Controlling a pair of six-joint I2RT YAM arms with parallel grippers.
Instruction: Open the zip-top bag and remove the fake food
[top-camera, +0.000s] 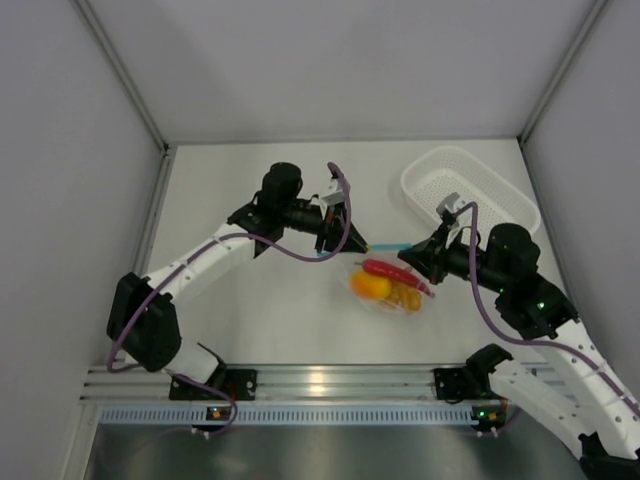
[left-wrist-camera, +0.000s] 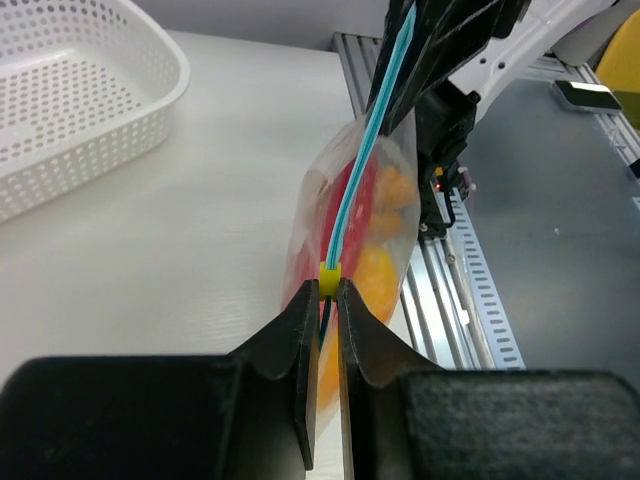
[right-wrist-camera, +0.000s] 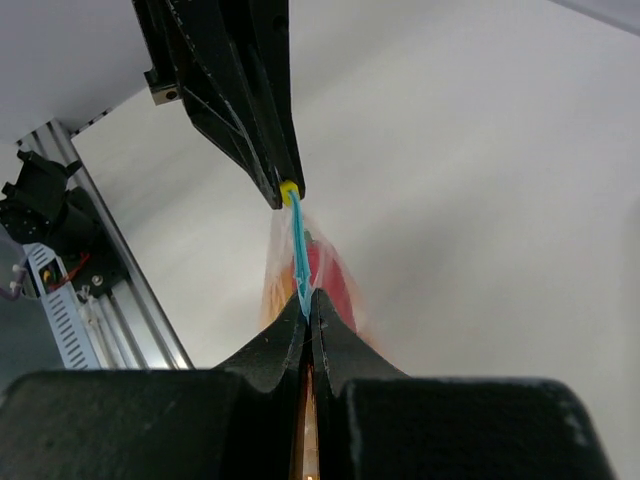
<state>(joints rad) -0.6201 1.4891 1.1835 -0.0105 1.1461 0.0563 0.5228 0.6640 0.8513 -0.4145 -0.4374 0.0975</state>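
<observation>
The zip-top bag (top-camera: 388, 285) hangs between my two grippers just above the table, its light blue zip strip (top-camera: 386, 245) pulled taut and level. The fake food is inside it: a red chili pepper (top-camera: 390, 270) and orange and yellow pieces (top-camera: 371, 287). My left gripper (top-camera: 359, 243) is shut on the small yellow slider (left-wrist-camera: 330, 279) partway along the strip. My right gripper (top-camera: 413, 251) is shut on the strip's right end (right-wrist-camera: 305, 285). In the left wrist view the bag (left-wrist-camera: 372, 225) bulges red and orange below the strip.
A white perforated basket (top-camera: 417, 186) stands at the back right, beyond the right arm. The aluminium rail (top-camera: 320, 385) with the arm bases runs along the near edge. Grey walls close in the table on three sides.
</observation>
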